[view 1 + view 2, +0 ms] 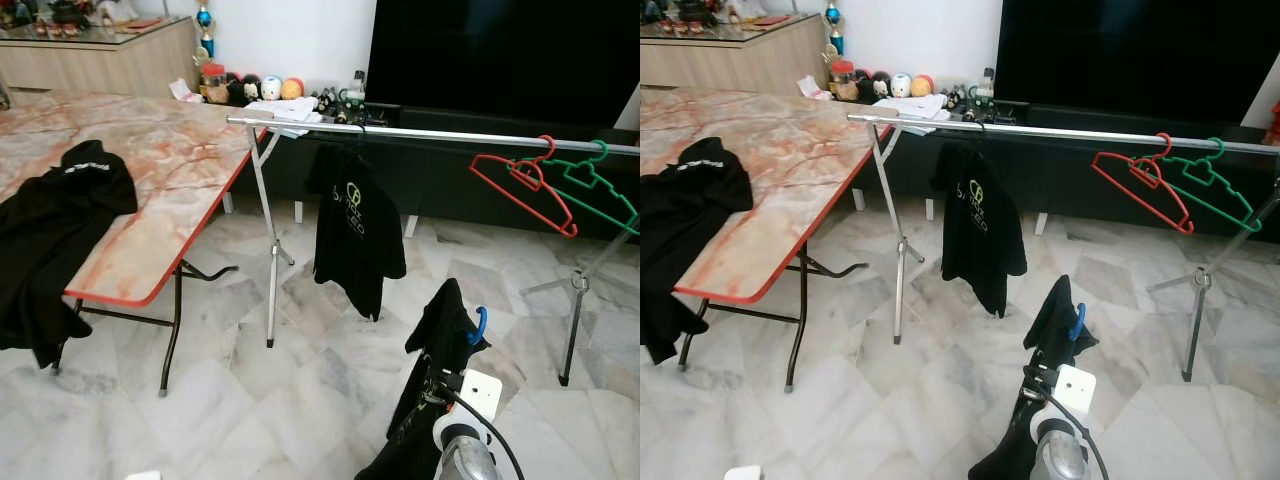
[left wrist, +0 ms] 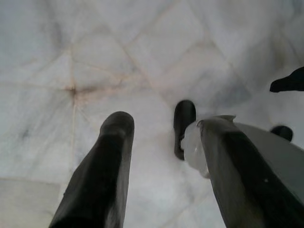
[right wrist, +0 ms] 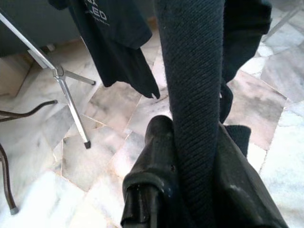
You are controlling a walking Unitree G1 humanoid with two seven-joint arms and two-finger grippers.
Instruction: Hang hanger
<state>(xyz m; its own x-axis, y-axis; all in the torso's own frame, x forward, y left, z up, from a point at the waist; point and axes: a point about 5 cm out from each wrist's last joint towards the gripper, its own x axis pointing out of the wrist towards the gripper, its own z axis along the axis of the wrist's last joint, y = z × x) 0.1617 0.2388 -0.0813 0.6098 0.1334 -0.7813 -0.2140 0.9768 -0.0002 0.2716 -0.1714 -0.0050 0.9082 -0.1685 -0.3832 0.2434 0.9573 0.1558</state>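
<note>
Below the rail (image 1: 430, 131), near its middle span, the right gripper (image 3: 190, 156) is raised from low in the head views and clenched on a dark shirt (image 1: 440, 340) that drapes down over the arm; a blue hanger hook (image 1: 481, 325) pokes out at the top of that shirt, well under the rail and not on it. On the rail, a black shirt (image 1: 356, 235) hangs toward the rail's left end, and a red hanger (image 1: 522, 180) and a green hanger (image 1: 598, 185) hang side by side, overlapping, near its right end. Left of the rail stands a marble-patterned table (image 1: 170, 165) with another black garment (image 1: 50, 230) draped over its near edge. Away from the rail, the left gripper (image 2: 156, 142) points down at the marble floor (image 2: 95, 61), its fingers (image 2: 102, 171) spread apart and holding nothing.
</note>
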